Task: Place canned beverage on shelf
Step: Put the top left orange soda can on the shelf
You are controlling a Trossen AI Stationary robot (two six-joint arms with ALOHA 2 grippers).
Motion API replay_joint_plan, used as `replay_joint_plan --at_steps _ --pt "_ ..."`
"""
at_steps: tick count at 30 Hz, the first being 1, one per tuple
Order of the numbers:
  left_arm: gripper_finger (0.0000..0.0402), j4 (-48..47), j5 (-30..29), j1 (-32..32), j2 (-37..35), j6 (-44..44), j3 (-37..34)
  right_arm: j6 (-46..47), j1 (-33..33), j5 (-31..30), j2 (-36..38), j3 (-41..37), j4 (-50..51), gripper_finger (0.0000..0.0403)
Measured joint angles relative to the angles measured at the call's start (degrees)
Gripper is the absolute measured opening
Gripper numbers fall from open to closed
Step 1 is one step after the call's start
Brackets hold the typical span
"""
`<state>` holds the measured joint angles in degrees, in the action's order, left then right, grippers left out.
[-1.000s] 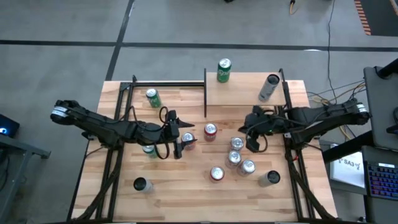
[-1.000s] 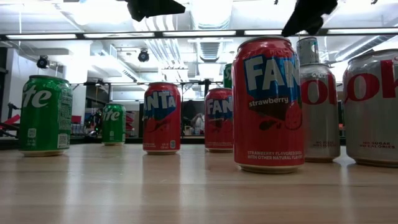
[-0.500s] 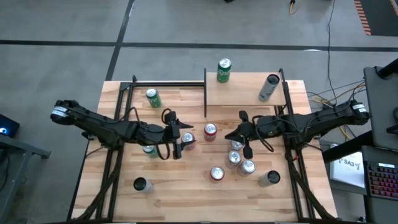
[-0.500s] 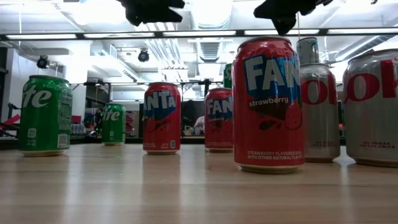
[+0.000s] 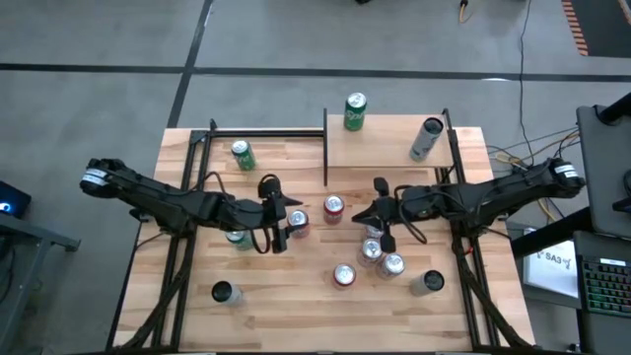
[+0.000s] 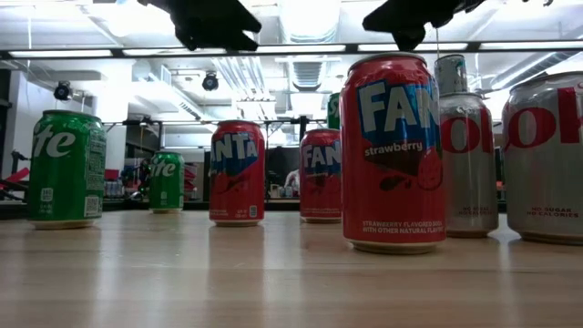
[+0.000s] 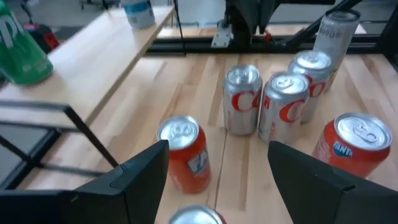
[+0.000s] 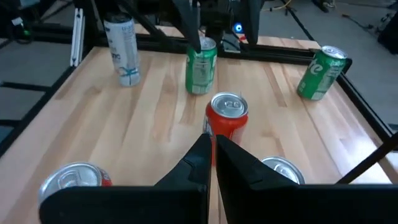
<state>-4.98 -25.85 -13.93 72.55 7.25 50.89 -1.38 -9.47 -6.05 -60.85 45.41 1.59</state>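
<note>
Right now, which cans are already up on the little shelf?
Two: the green can at the shelf's far edge and the tall silver can. The others stand on the table.

The table [image 5: 296,296] is striped butcher-block wood with a smooth, faintly satin finish. The shelf [image 5: 389,148] is paler plain wood, edged by thin matt black metal posts [image 5: 325,148]. Near the right gripper [image 5: 376,211], glossy printed metal cans [image 5: 373,250] have bright silver tops. Both grippers look matt dark plastic.

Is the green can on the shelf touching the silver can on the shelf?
Apart. The high view shows bare shelf board between the green can and the silver can.
</note>
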Motion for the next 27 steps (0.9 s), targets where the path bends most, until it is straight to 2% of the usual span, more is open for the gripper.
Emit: replay_joint_plan --at_steps 5,16,27 --pt "0.0270 -1.6 0.4 0.0 0.0 2.3 0.0 -0.2 0.0 0.0 -2.9 0.0 -0.8 0.0012" --pt "0.0338 -4.6 0.5 0.0 0.3 1.4 -0.1 -1.2 0.7 0.0 -7.6 0.0 -3.8 0.0012" --pt "0.0342 -4.3 1.4 0.0 0.4 0.8 -3.3 -0.8 1.3 0.1 -7.2 0.0 -4.0 0.0012"
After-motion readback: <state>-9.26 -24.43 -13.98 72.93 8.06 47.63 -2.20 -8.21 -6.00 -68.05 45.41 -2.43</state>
